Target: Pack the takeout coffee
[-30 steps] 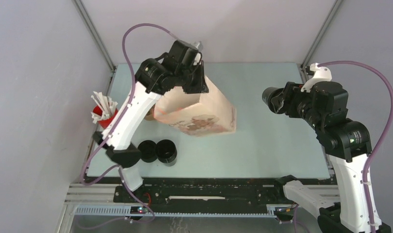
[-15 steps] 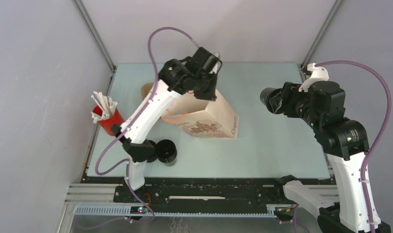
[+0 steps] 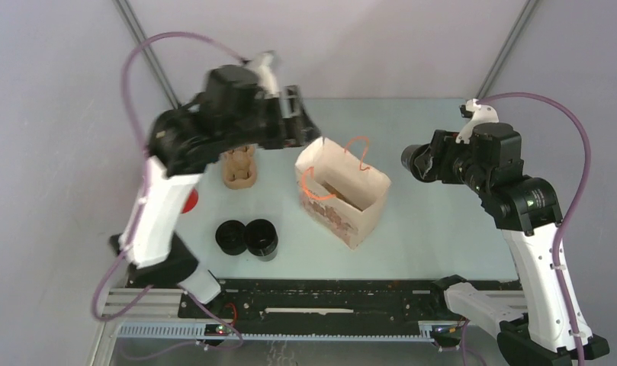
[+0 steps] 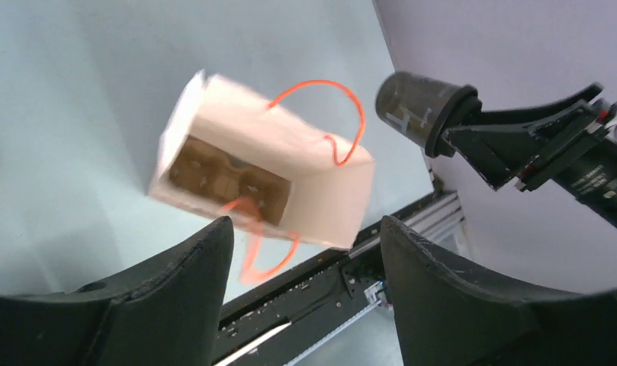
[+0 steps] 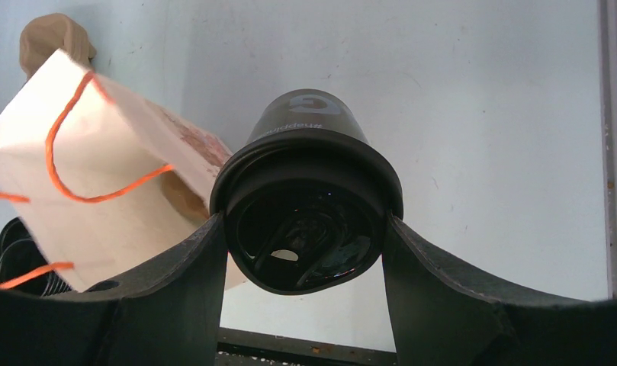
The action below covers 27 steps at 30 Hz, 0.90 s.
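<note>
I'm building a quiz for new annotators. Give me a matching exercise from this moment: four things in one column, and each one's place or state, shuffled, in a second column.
Things
1. paper bag
2. held coffee cup
3. pair of black cups
4. left gripper

Places or states
A. between the fingers of the right gripper
B. open, holding nothing
C. standing upright with its mouth open
D. side by side on the table

Pairs: 1-C, 2-A, 3-D, 4-B

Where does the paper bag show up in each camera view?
Top external: paper bag mid-table, mouth open.
Left wrist: paper bag at centre of frame.
Right wrist: paper bag on the left side.
Shared landmark: black cup in the right gripper, visible in all three.
</note>
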{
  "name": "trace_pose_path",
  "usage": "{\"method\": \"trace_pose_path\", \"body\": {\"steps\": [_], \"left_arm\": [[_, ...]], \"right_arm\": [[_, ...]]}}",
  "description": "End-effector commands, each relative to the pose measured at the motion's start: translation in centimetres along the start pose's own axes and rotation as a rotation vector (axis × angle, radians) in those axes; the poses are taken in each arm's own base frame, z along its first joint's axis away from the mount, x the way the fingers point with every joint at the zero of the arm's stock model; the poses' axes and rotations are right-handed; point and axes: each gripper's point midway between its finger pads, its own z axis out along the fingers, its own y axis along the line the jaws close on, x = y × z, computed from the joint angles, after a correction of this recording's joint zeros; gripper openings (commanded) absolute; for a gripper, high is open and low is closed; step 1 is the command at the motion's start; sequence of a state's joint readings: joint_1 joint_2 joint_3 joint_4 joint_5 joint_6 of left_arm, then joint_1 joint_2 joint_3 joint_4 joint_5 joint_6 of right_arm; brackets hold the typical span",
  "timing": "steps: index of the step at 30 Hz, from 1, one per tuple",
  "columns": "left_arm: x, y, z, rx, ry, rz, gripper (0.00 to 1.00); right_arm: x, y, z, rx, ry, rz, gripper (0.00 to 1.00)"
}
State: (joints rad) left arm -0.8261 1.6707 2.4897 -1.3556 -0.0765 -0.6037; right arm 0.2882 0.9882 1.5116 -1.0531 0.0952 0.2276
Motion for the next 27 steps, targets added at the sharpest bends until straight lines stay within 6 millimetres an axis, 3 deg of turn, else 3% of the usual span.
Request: {"method": "trace_pose_path", "body": {"steps": [1,5,8,15,18,21,27], "left_arm": [[0.0,4.9,-2.7,-0.126,-0.044,-0.313,0.72],[4.3,7.6,-1.6,-0.250,0.103,-0.487,0.71],[6.4,9.5,0.5,-0.304,0.182,-0.625,0.79],[6.1,8.1,7.0,-0.217,0.257,-0.860,0.79],[6.0,8.9,9.1,-0.243,0.247,-0.868,0.78],[7.5,9.2,10.2,-0.274,0.307,-0.885,0.70],[10.3,10.5,10.4,-0.349,0.356,-0.892,0.50]], "right_arm": [[-1.1,0.4,0.2,-0.014,-0.042,0.017,0.00],[-0.9,0.4,0.3,-0.017,-0.038,0.016,0.00],[-0.8,0.3,0.2,-0.018,-0.041,0.014,0.00],[-1.0,0.0,-0.6,-0.008,-0.070,0.019,0.00],[-1.2,0.0,-0.9,-0.009,-0.079,0.012,0.00],[-1.8,-0.3,-1.5,0.000,-0.100,-0.001,0.00],[-3.3,-0.5,-2.2,0.019,-0.143,-0.014,0.00]]}}
